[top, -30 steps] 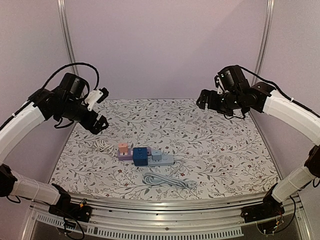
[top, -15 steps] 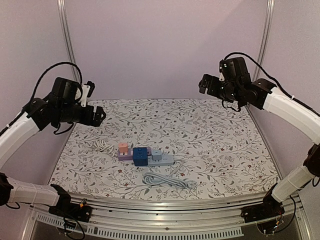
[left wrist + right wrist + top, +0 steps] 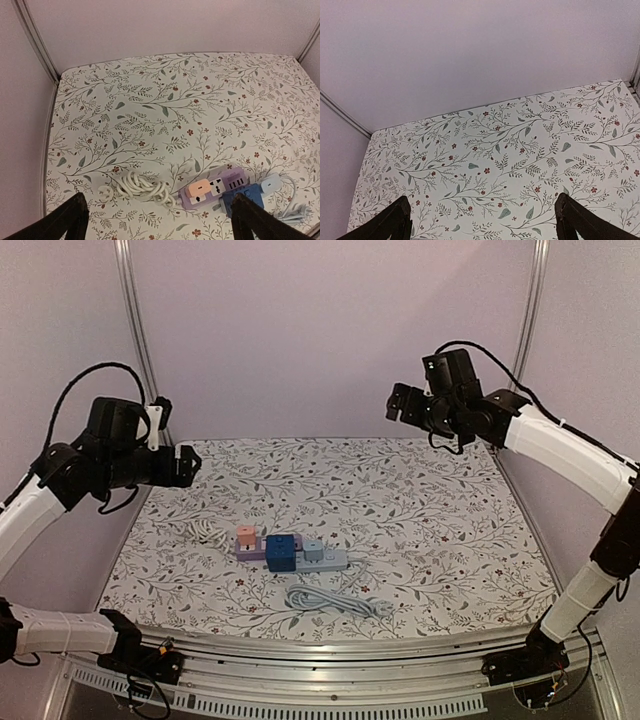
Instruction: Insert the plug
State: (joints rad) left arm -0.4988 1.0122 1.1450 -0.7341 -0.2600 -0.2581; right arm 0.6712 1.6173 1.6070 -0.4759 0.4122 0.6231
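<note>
A white plug (image 3: 104,192) lies flat on the floral mat at the end of a coiled white cord (image 3: 142,186) (image 3: 205,530). That cord runs to a purple power strip (image 3: 215,187) (image 3: 248,540) with a peach block on top. A dark blue cube (image 3: 281,552) and a pale grey-blue strip (image 3: 322,558) lie against the purple strip. My left gripper (image 3: 188,465) (image 3: 159,199) hangs open high above the mat's left side and holds nothing. Over the far right, my right gripper (image 3: 396,403) (image 3: 482,200) is also open and empty, seeing only bare mat.
A grey coiled cable (image 3: 335,601) lies in front of the strips, towards the near edge. Metal frame posts (image 3: 130,320) stand at the back corners, and plain walls close in the back and both sides. The mat's left edge (image 3: 49,150) meets the wall.
The left gripper has drawn back to the left and levelled out. The right gripper has risen. The strips and cords have not moved.
</note>
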